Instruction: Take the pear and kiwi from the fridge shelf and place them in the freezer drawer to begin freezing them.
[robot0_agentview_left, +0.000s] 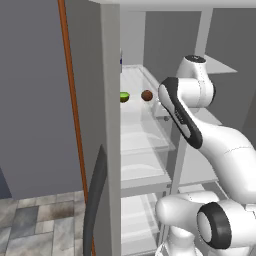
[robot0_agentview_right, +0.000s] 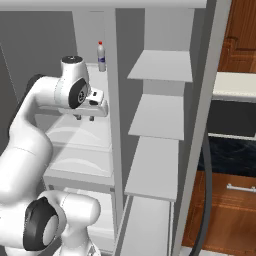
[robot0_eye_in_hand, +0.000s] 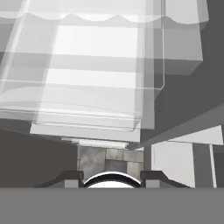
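On the fridge shelf (robot0_agentview_left: 135, 80): pear (robot0_agentview_left: 124, 97) and kiwi (robot0_agentview_left: 146, 95) side by side.
Pear's yellow-green at 9 o'clock of the reddish-brown round kiwi; gripper (robot0_agentview_right: 84, 118) fingers apart, holding nothing.

No text can be read anywhere; the bottle (robot0_agentview_right: 101, 56) bears a blue label, illegible.

The pear (robot0_agentview_left: 124, 97) peeks out half-covered by the fridge's grey upright (robot0_agentview_left: 110, 125) in the left base view. The gripper (robot0_agentview_right: 84, 118) shows 2 stubby fingertips in the right base view, too small to judge their gap. The bottle (robot0_agentview_right: 101, 56) label is unreadable.
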